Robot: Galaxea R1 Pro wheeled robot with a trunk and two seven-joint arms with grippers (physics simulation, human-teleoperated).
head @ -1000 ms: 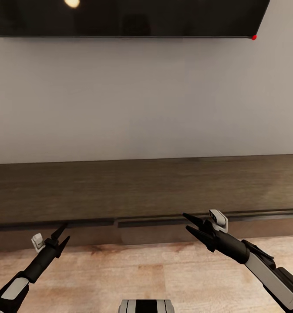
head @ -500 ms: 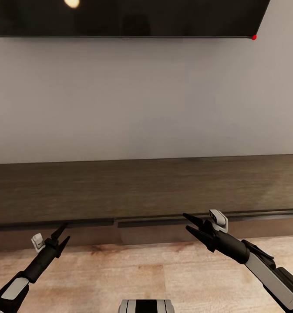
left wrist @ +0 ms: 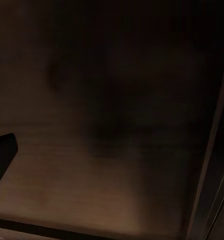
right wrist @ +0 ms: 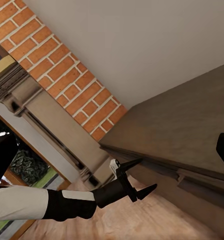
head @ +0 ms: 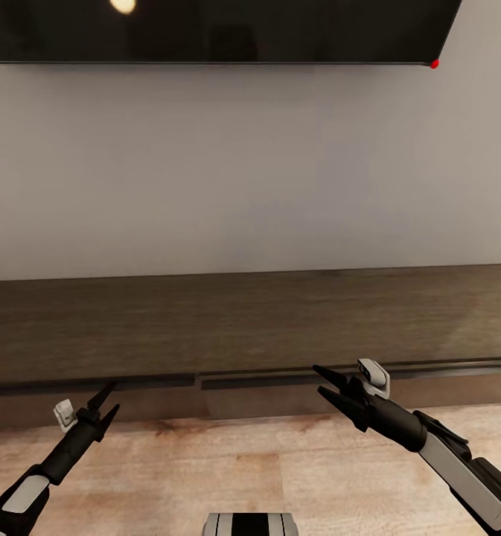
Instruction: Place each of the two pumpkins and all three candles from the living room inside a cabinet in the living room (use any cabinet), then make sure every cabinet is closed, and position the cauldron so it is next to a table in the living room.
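My left gripper [head: 106, 398] hangs low at the left, its two thin black fingers [head: 101, 394] spread a little, their tips just in front of the long, low dark-brown wood-grain cabinet [head: 250, 320]. From my left wrist that dark wood [left wrist: 112, 100] sits very close and dim, with one black fingertip [left wrist: 2, 157] at the frame's edge. From my right wrist I see that same left gripper [right wrist: 137, 177] with its fingers parted, empty, near the cabinet's front edge [right wrist: 192, 135].

The cabinet runs across my whole head view against the plain pale grey wall [head: 250, 171]. Its two wide handleless fronts [head: 153, 402] appear pushed in, meeting at a narrow seam near the middle. Above it hangs a wide glossy black screen [head: 220, 30] with a small red dot [head: 434, 64] at its lower right corner.

My right gripper [head: 324, 382] is at the right, its black fingers [head: 330, 374] spread apart and holding nothing, tips close to the right-hand front. Under both arms lies light wood plank floor [head: 250, 461]. My right wrist also shows a red brick wall section [right wrist: 57, 65] and a beige stone fireplace surround [right wrist: 47, 130].
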